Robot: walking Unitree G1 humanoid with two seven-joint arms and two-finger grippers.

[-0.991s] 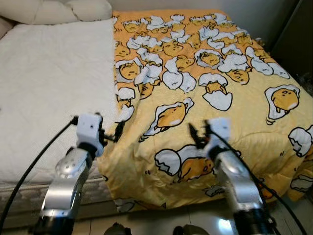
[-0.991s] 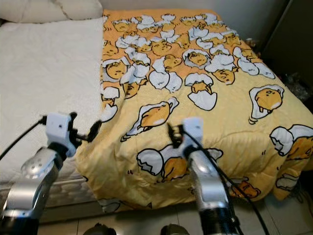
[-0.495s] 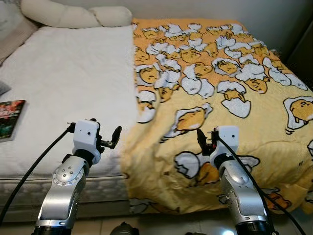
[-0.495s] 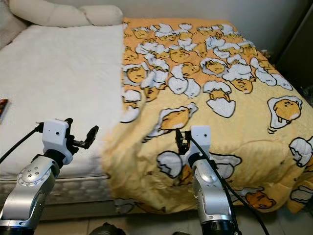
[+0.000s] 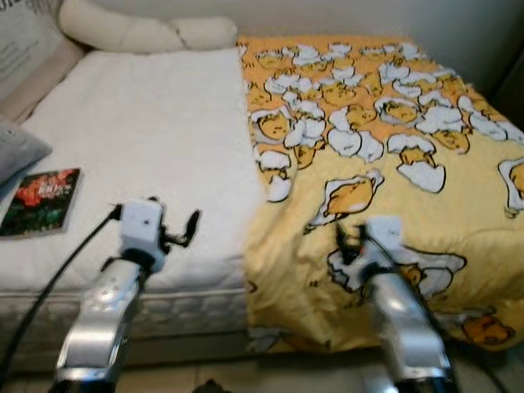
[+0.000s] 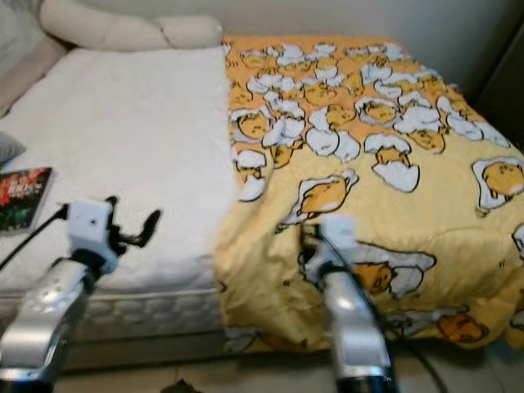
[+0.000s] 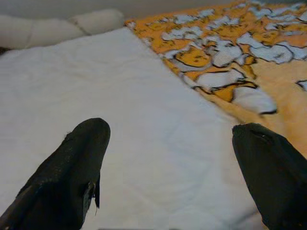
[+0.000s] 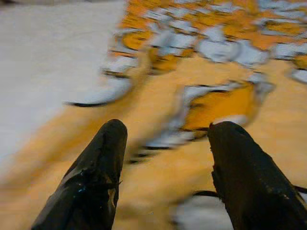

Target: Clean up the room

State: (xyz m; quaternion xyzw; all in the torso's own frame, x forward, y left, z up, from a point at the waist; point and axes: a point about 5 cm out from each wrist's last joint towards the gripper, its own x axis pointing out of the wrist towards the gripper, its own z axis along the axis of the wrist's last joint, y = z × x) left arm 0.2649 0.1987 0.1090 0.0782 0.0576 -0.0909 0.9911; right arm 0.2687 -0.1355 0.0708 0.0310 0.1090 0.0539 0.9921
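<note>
On the bed [image 5: 139, 131], the yellow blanket [image 5: 393, 164] runs from the front edge to the back wall.

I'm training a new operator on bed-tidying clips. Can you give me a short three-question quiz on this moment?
1. True or false: the yellow blanket covers the whole mattress.
2. What lies on the white mattress near the robot's left edge of it? A) a book B) a cup C) a shoe
3. Fill in: both the left gripper and the right gripper are ____ and hold nothing.

Key:
1. False; it covers only the side on the robot's right, and the rest is bare white.
2. A, the book.
3. open
</note>
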